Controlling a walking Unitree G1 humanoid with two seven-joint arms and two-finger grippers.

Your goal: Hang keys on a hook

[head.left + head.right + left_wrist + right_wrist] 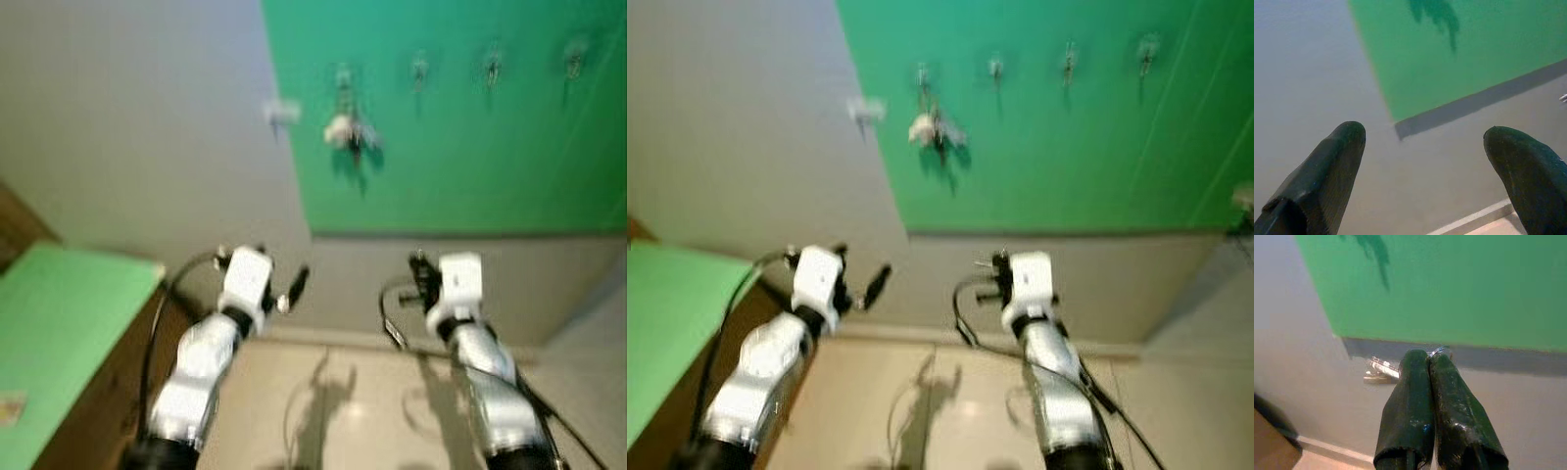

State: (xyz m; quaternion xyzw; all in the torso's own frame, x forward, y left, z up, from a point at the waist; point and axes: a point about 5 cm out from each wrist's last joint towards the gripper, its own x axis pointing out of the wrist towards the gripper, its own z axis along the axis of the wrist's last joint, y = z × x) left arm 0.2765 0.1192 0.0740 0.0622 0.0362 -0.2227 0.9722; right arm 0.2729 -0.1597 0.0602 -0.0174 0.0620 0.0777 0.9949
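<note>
On green board (470, 147), hooks (419, 67), keys (350, 132).

1. I see a green board (470, 127) fixed flat on the grey wall (127, 127), carrying a row of small hooks (419, 67).
2. A pale bunch of keys (348, 132) hangs from the leftmost board hook.
3. Below, a beige tiled floor (333, 401) meets the wall.

Grey wall (137, 127), green panel (470, 166), beige tiled floor (333, 401), green-topped cabinet (59, 333)
</note>
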